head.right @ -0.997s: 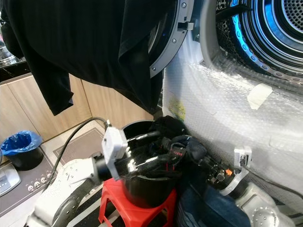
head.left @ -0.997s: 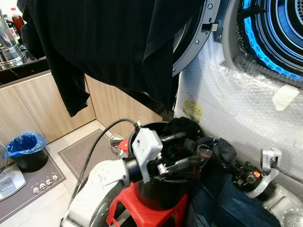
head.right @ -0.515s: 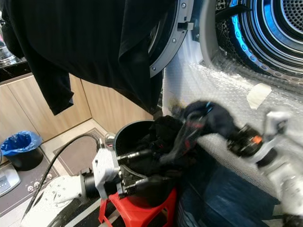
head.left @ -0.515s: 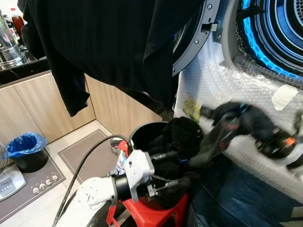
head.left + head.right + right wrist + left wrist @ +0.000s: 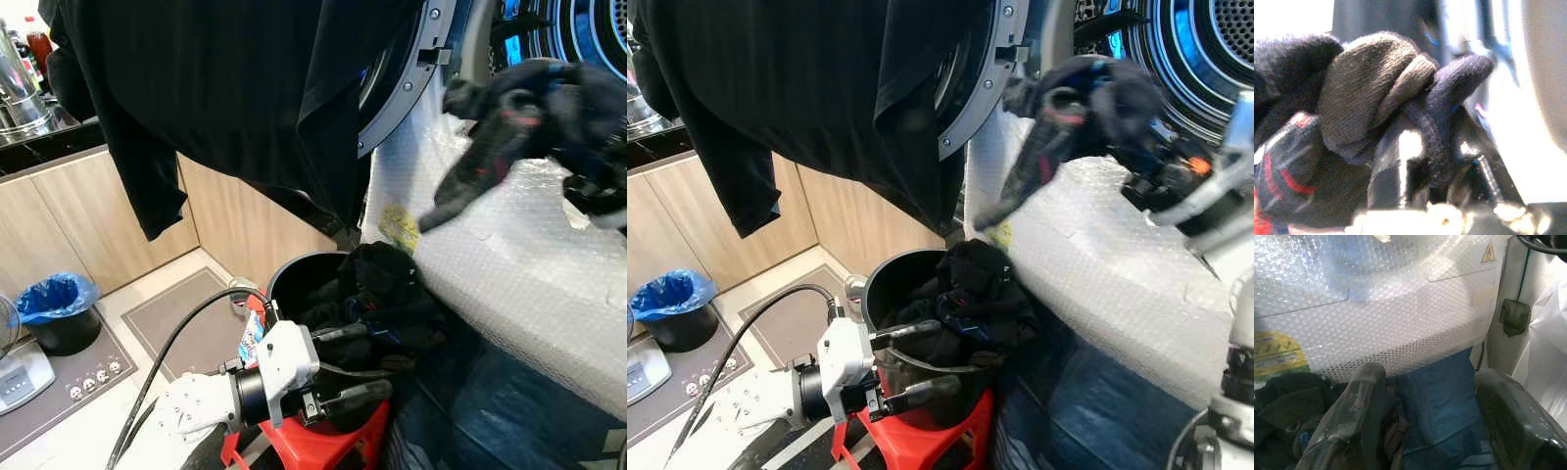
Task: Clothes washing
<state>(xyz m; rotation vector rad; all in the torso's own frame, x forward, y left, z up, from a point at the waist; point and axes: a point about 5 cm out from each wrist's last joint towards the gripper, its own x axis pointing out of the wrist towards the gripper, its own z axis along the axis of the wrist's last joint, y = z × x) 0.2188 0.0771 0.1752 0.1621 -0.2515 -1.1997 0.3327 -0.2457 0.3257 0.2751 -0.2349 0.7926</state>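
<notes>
Nearest, the left gripper (image 5: 343, 367) hovers with its fingers spread at the rim of the round black laundry bucket (image 5: 294, 279), which sits on a red plastic stool (image 5: 323, 446) and is heaped with dark clothes. Farther off, the right gripper (image 5: 1117, 127) pinches a bundle of dark socks (image 5: 1063, 122) raised before the bubble-wrapped washing machine front (image 5: 509, 255), just below its open drum (image 5: 1205, 59).

Labels on the washer, none legible

A yellow sticker (image 5: 399, 227) and a triangular warning sign (image 5: 1488, 253) sit on the bubble-wrapped washer (image 5: 509, 255) front; their wording is too small to read.
</notes>
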